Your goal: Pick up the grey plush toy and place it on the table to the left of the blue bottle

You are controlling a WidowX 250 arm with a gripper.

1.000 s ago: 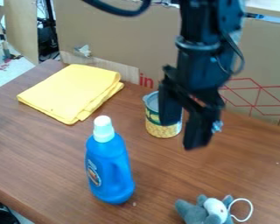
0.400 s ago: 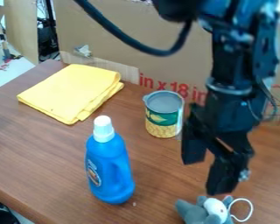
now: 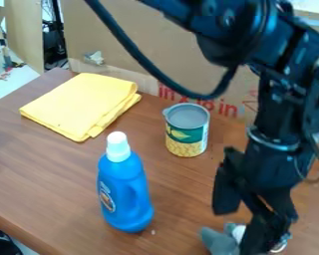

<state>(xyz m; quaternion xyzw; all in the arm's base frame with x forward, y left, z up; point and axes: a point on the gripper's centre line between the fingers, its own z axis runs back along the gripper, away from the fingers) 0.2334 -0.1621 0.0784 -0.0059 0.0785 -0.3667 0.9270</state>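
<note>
I've got the black two-fingered hand (image 3: pixel 242 219) at the small grey-and-white plush toy (image 3: pixel 218 242), over on the near right of the brown wooden desk (image 3: pixel 179 184), fingers apart, one hiding part of it; touching, I can't tell. Blue plastic bottle (image 3: pixel 125 194) stands near the front edge, green-and-yellow can (image 3: pixel 187 133) behind, folded yellow cloth (image 3: pixel 79 105) by the far left corner.

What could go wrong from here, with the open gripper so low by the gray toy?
The gripper has one finger in front of the toy, hiding part of it; lowered further, it might press on the toy or shove it aside.

The toy's white cord shows right beside that finger and could snag.

The bottle stands upright and narrow to one side, so a wide sideways swing might tip it.
</note>
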